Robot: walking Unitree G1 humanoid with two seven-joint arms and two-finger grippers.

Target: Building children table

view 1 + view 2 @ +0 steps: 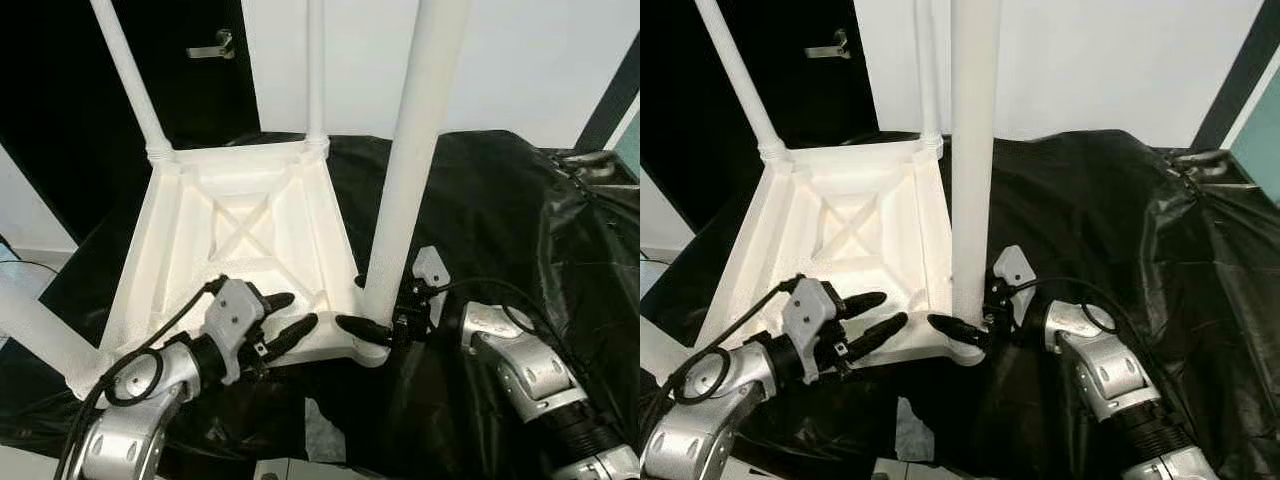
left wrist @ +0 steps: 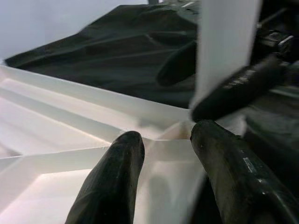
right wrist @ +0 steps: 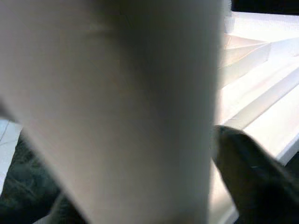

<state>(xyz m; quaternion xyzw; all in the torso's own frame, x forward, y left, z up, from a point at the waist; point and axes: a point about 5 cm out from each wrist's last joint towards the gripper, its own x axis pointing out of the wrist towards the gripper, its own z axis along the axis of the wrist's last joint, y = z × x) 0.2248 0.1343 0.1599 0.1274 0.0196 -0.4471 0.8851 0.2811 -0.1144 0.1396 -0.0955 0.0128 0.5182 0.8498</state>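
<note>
I see right pincer (image 1: 360,312) pinching base of white leg (image 1: 410,170); left pincer (image 1: 287,315) spread, moving just above upturned table (image 1: 240,230) rim.

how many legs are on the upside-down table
4: two at the far corners, one at the near right corner gripped by the right end effector, one at the near left.
</note>
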